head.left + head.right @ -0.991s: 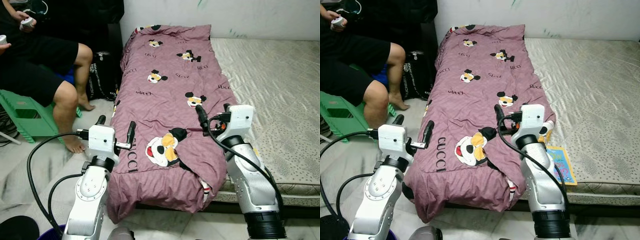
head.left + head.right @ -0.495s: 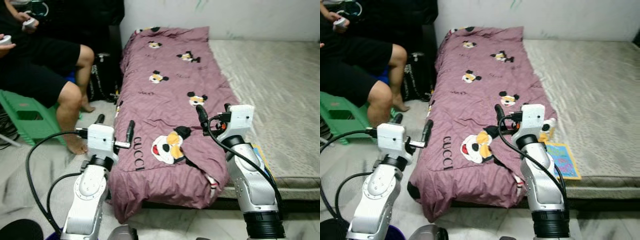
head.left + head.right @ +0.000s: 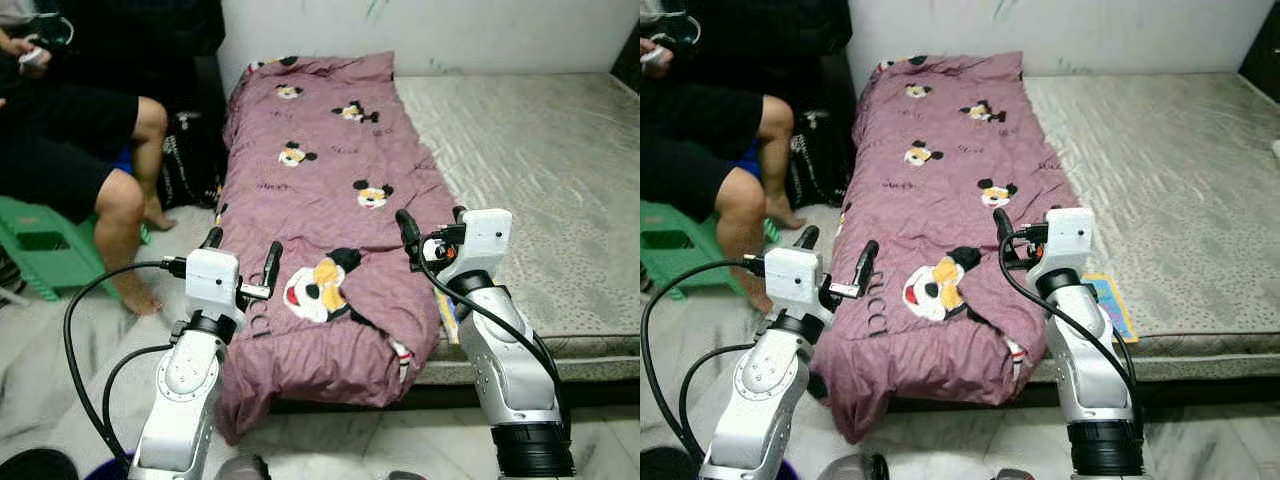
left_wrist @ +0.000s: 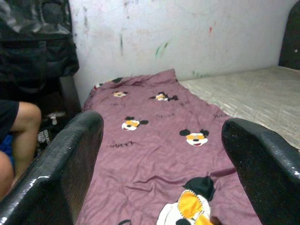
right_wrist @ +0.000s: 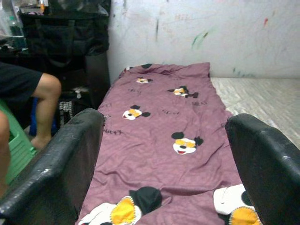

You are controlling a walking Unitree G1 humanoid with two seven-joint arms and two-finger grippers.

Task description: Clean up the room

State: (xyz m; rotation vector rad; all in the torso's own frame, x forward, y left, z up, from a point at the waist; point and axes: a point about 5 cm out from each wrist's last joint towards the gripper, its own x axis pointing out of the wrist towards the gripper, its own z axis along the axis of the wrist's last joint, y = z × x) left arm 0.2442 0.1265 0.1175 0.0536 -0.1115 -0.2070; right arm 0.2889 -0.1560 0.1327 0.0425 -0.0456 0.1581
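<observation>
A purple quilt (image 3: 325, 170) printed with cartoon mice lies folded lengthwise along the left side of a beige mattress (image 3: 540, 170). Its near end hangs over the mattress's front edge towards the floor. My left gripper (image 3: 242, 246) hovers open at the quilt's near left edge, holding nothing. My right gripper (image 3: 430, 222) hovers open above the quilt's near right edge, also holding nothing. In the left wrist view the quilt (image 4: 154, 136) stretches away between the two black fingers (image 4: 61, 164). The right wrist view shows the same quilt (image 5: 164, 117) between its fingers (image 5: 262, 159).
A person (image 3: 80, 150) sits on a green stool (image 3: 40, 245) to the left of the bed, bare feet on the floor. A black bag (image 3: 185, 160) stands against the bed's side. A colourful flat booklet (image 3: 1108, 305) lies on the mattress's front edge beside my right arm.
The whole picture has shifted, so the camera moved a little to the right. Both grippers hold the same open pose over the quilt's near end.
</observation>
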